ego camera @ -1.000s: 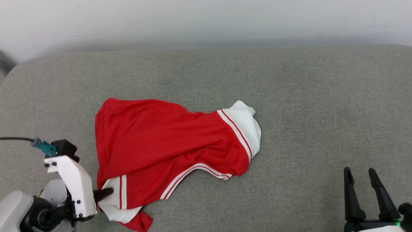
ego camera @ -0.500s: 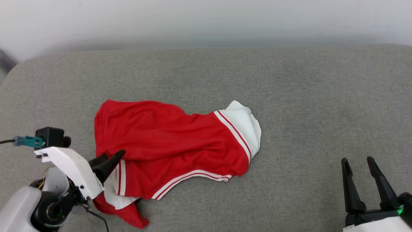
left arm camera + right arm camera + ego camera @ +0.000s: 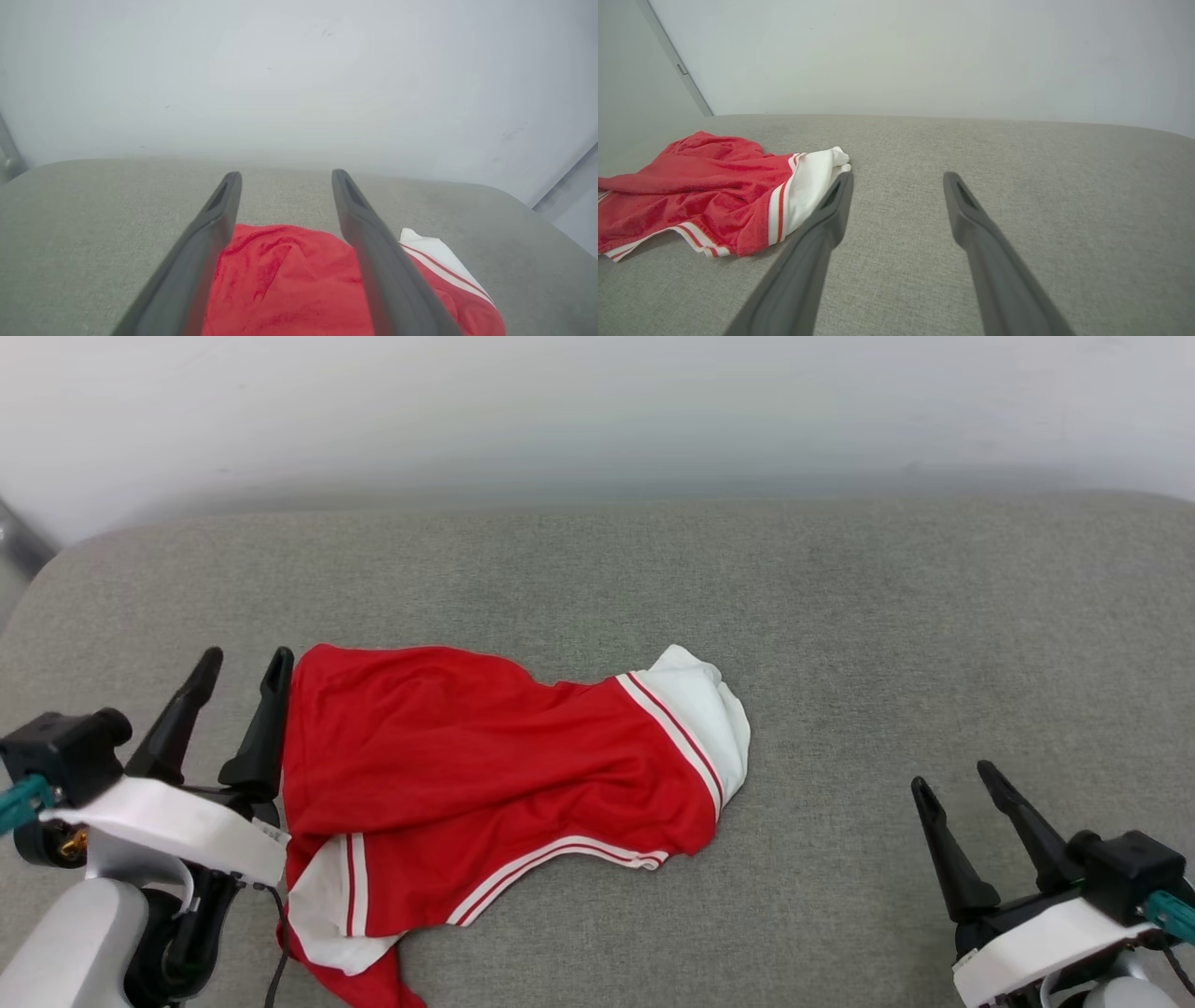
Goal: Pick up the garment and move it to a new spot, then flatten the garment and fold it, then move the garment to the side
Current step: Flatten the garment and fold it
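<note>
The garment (image 3: 485, 784) is a red jersey with white, striped sleeves, lying crumpled on the grey cushion left of centre. Its lettering is hidden. My left gripper (image 3: 245, 661) stands open just off the garment's left edge, fingers pointing up, nothing between them. Looking along that arm, red cloth (image 3: 285, 280) lies below the open left gripper (image 3: 284, 177). My right gripper (image 3: 954, 777) is open at the lower right, well apart from the garment. The right wrist view has the garment (image 3: 705, 191) to the left of the open right gripper (image 3: 896, 177).
The grey fabric surface (image 3: 934, 644) stretches wide to the right of the garment and behind it. A pale wall (image 3: 597, 411) runs along the far edge. The surface's rounded left corner (image 3: 56, 569) is near my left arm.
My left gripper let go of the white sleeve at the garment's lower left, opened, and swung up to point forward beside the garment. The head camera tilted, shifting the whole picture.
</note>
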Tool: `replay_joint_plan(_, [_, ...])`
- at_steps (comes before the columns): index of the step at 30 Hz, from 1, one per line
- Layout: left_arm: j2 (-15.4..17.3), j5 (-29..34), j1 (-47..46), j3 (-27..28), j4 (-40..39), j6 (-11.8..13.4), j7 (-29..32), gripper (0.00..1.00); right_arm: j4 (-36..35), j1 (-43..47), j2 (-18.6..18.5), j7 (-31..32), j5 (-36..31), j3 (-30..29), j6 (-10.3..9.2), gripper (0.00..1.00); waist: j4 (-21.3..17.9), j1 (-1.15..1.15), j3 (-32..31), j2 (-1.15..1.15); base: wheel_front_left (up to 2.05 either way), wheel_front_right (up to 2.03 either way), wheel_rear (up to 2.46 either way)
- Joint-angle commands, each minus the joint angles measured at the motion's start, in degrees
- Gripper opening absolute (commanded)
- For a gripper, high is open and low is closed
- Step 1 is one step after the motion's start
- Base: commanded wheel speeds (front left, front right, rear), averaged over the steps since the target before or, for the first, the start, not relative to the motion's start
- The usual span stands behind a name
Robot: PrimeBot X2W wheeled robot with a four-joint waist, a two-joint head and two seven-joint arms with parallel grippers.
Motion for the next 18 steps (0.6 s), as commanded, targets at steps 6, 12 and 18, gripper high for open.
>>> replay_joint_plan(6, [-1.39,10.90,2.37,-0.88,-2.82,2.71,-5.56,1.00,9.56,-6.28,-4.14,-0.11,7.13,9.62,-0.04,1.00,1.89,0.00,-0.88,0.00,0.00,0.00,0.00])
replay_joint_plan(12, [-6.80,19.11,5.80,1.61,-8.46,3.19,-5.91,1.00,17.65,-15.12,-7.80,1.36,15.67,21.96,-0.03,1.00,4.27,0.00,-1.33,0.00,0.00,0.00,0.00])
replay_joint_plan(18, [-12.69,24.72,8.60,6.48,-12.49,1.22,-5.92,1.00,20.57,-22.64,-10.09,7.88,23.42,30.57,-0.04,1.00,6.35,0.00,-1.26,0.00,0.00,0.00,0.00])
